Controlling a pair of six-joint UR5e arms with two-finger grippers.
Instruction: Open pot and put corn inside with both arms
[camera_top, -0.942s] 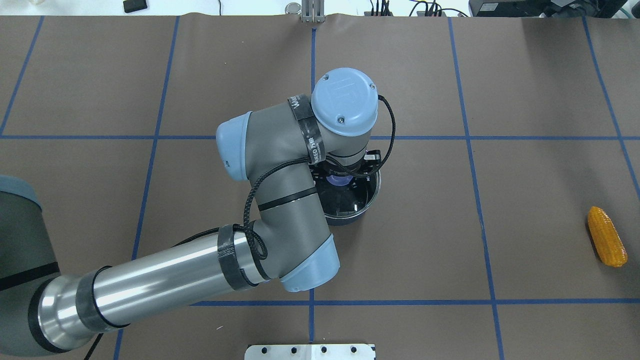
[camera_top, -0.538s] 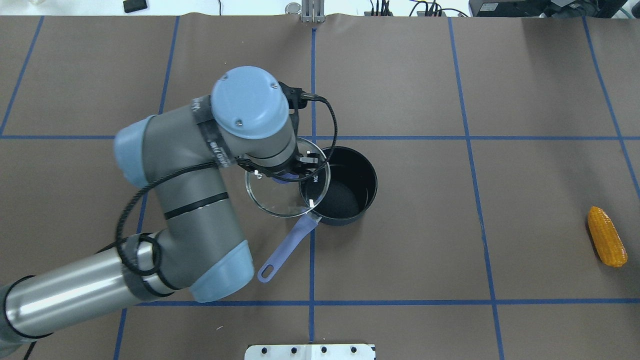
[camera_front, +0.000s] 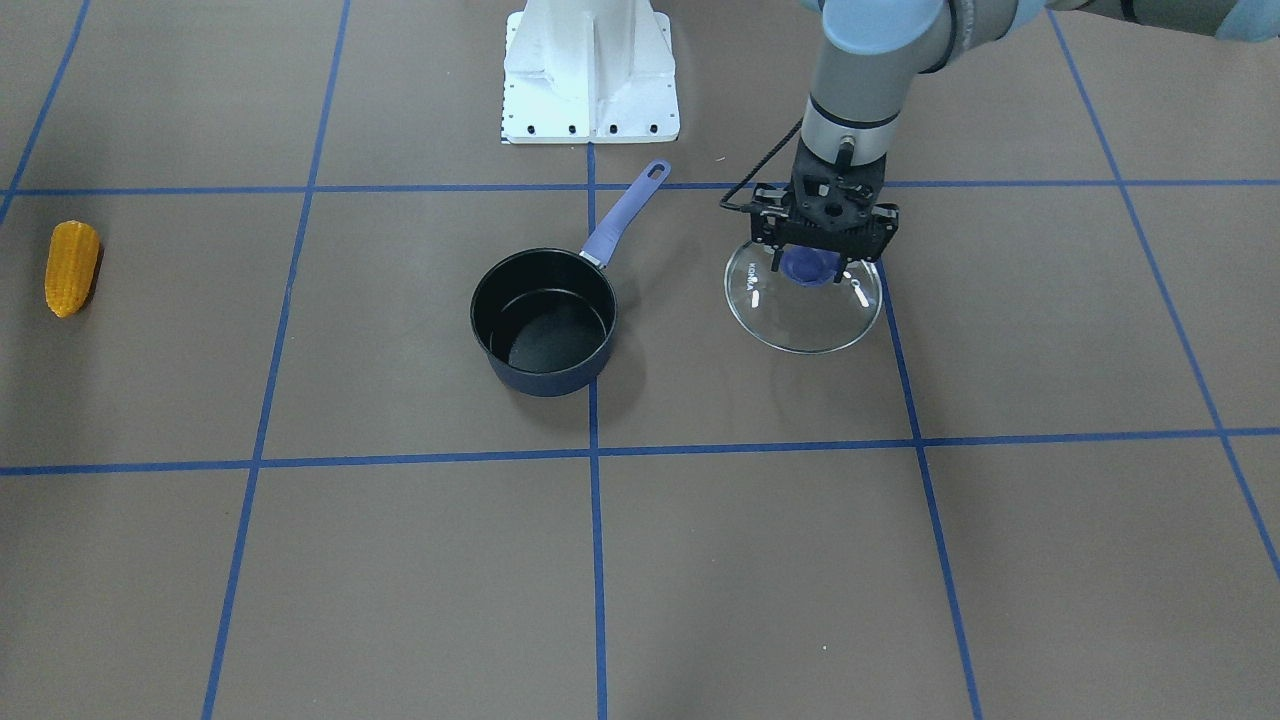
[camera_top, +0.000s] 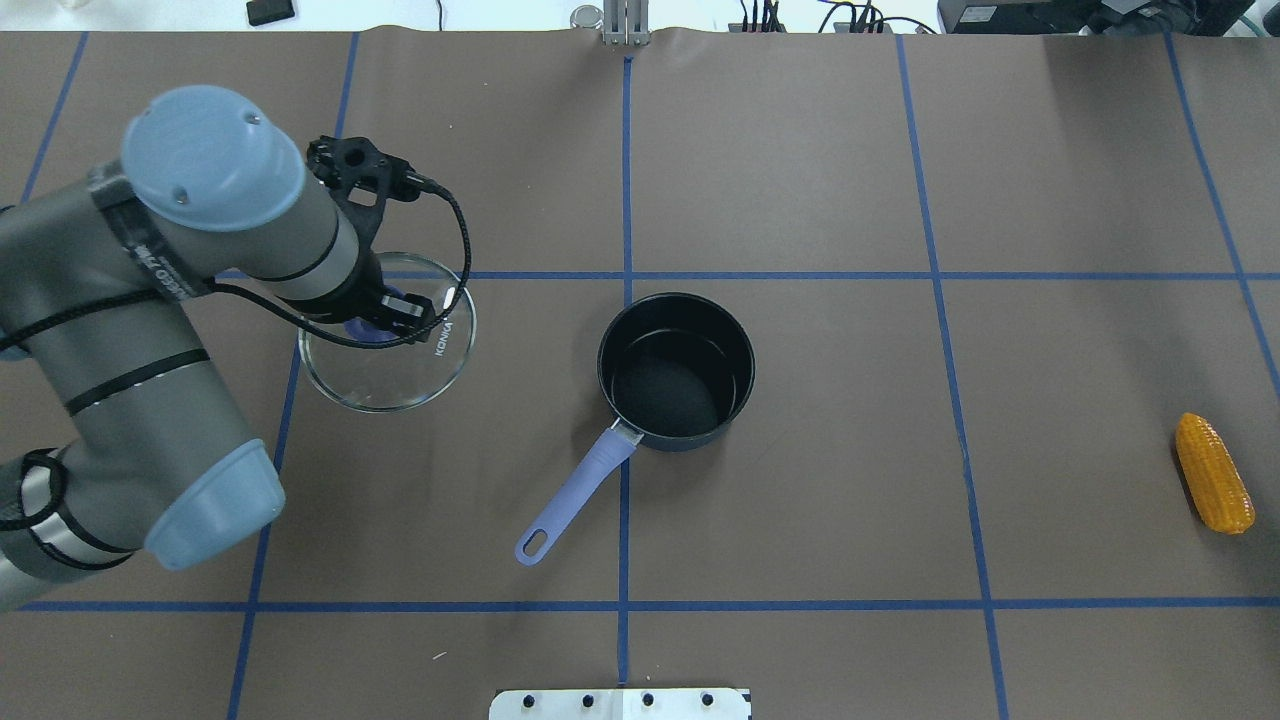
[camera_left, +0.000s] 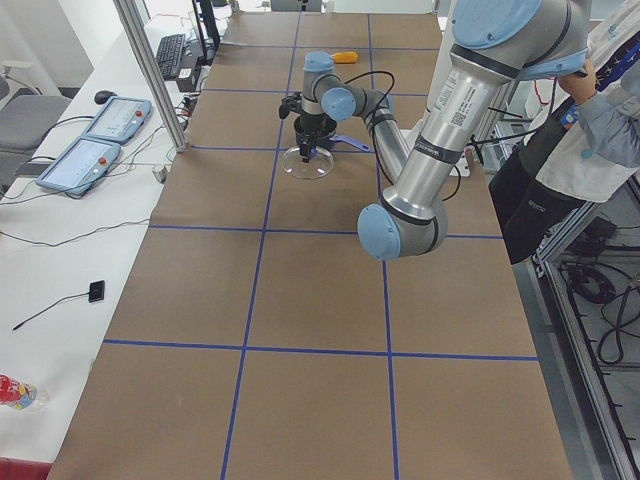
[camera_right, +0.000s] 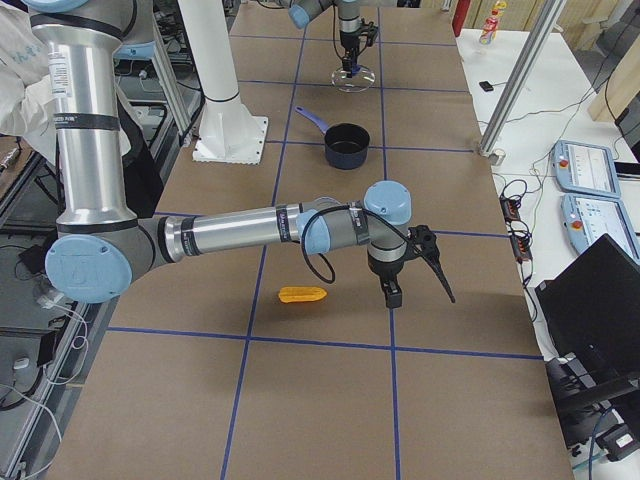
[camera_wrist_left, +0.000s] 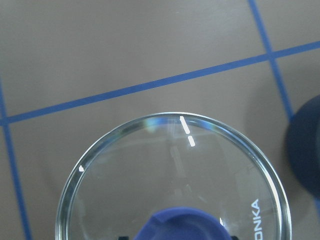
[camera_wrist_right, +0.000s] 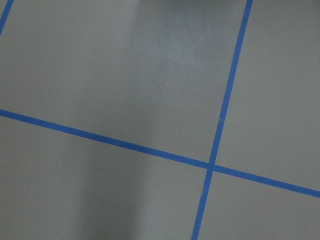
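The navy pot (camera_top: 690, 438) stands open at the table's middle, black inside and empty, with its lavender handle (camera_top: 575, 490) pointing toward the robot; it also shows in the front view (camera_front: 550, 380). My left gripper (camera_top: 385, 320) is shut on the blue knob (camera_front: 810, 268) of the glass lid (camera_top: 390, 375), left of the pot, well above the table; the lid hangs clear of it. The corn (camera_top: 1212, 487) lies at the far right. My right gripper (camera_right: 415, 285) hovers beside the corn (camera_right: 302, 295); I cannot tell if it is open.
The white base pedestal (camera_front: 590, 70) stands at the robot's side of the table. Blue tape lines grid the brown table cover (camera_top: 800, 150). A person (camera_left: 590, 150) stands by the robot in the exterior left view. The pot's edge (camera_wrist_left: 305, 150) shows right of the lid in the left wrist view.
My left arm lifted the glass lid off the pot and carried it leftward across the table. The pot now stands open. The corn has not moved.
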